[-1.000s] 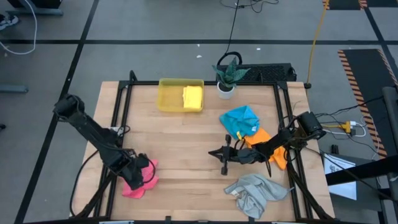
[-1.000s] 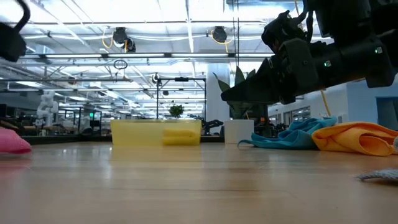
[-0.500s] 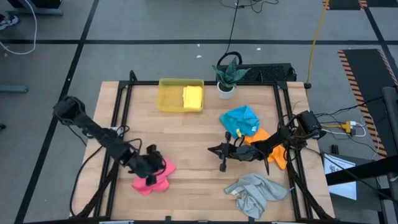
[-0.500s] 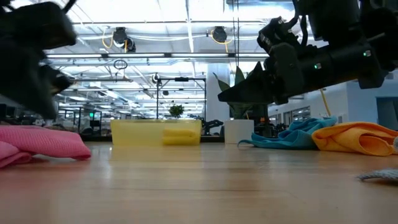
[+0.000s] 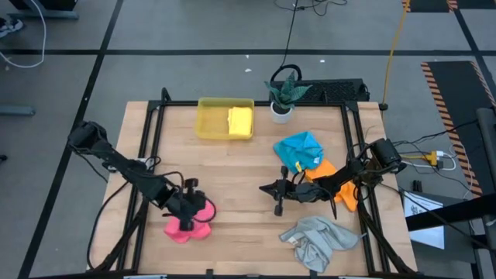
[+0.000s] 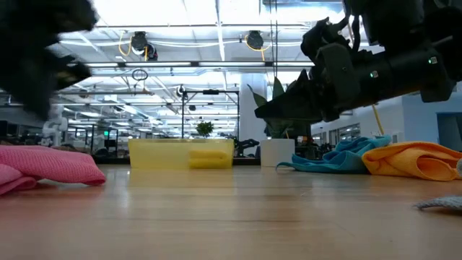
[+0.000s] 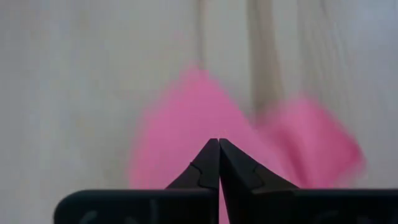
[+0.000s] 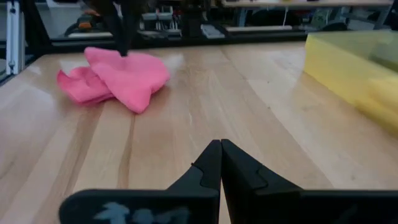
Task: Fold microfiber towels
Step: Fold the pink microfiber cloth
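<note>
Fingers of the left gripper (image 5: 188,211) are pressing together, clenched over the crumpled pink towel (image 5: 186,223) near the front left of the wooden surface (image 5: 232,170); whether they are pinching its fabric is unclear. Hovering mid-surface, the right gripper (image 5: 267,188) is sitting clenched and empty. Beside it are lying the rumpled blue towel (image 5: 299,149), orange towel (image 5: 329,174) and grey towel (image 5: 318,240). At the back, a translucent yellow tray (image 5: 211,120) is holding a folded yellow towel (image 5: 240,121).
</note>
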Robot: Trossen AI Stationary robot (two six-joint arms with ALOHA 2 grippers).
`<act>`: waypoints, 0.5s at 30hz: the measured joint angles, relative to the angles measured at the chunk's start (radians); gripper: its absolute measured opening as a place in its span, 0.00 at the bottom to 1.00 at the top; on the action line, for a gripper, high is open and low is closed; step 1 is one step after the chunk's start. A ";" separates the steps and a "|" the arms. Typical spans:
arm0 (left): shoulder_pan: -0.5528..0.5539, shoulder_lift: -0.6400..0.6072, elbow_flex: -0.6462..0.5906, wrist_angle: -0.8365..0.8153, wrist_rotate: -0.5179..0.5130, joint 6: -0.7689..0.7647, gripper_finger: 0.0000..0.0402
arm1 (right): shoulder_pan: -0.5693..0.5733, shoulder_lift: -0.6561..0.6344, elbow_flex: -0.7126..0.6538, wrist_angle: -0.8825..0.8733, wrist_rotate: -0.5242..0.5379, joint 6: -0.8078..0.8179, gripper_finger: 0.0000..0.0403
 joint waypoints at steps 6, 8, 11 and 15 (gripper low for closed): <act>-0.088 0.001 -0.001 -0.092 0.124 -0.129 0.16 | 0.000 0.000 0.000 -0.040 0.000 0.050 0.00; -0.113 0.002 -0.005 -0.061 0.075 -0.125 0.25 | 0.000 0.000 0.000 -0.042 0.000 0.060 0.00; -0.117 0.031 -0.025 -0.014 0.015 -0.100 0.40 | 0.000 0.000 0.000 -0.043 0.000 0.068 0.00; -0.117 0.109 -0.034 0.026 -0.035 -0.052 0.53 | 0.000 0.000 0.000 -0.040 0.000 0.068 0.00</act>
